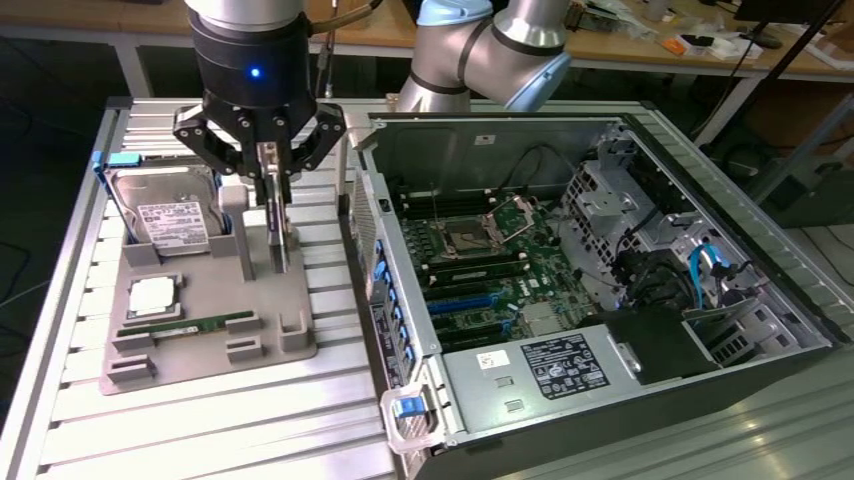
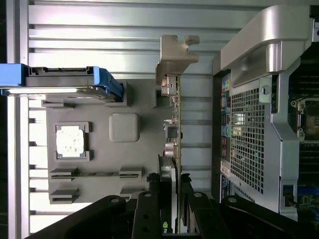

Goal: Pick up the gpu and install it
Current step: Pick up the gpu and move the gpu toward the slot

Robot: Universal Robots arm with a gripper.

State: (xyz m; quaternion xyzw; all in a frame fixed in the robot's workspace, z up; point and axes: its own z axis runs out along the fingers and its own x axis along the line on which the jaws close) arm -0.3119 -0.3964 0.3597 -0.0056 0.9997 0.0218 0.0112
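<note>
The gpu (image 1: 278, 240) is a thin dark-green card standing on edge at the right side of the grey fixture tray (image 1: 267, 305). In the wrist view the gpu (image 2: 175, 119) appears edge-on, with its silver end bracket (image 2: 175, 57) at the far end. My gripper (image 1: 274, 185) hangs straight above the card, one finger on each face of it, shut on it. The gripper (image 2: 170, 196) clasps the near end of the board in the wrist view. I cannot tell whether the card's lower edge still rests in the tray's holder.
On the tray also sit a silver hard drive (image 1: 167, 215) in a blue frame, a CPU (image 1: 154, 295) and a RAM stick (image 1: 180, 327). The open computer case (image 1: 441, 410) lies at the exterior view's right, its motherboard (image 1: 494, 270) exposed. Its perforated wall (image 2: 246, 134) is close beside the card.
</note>
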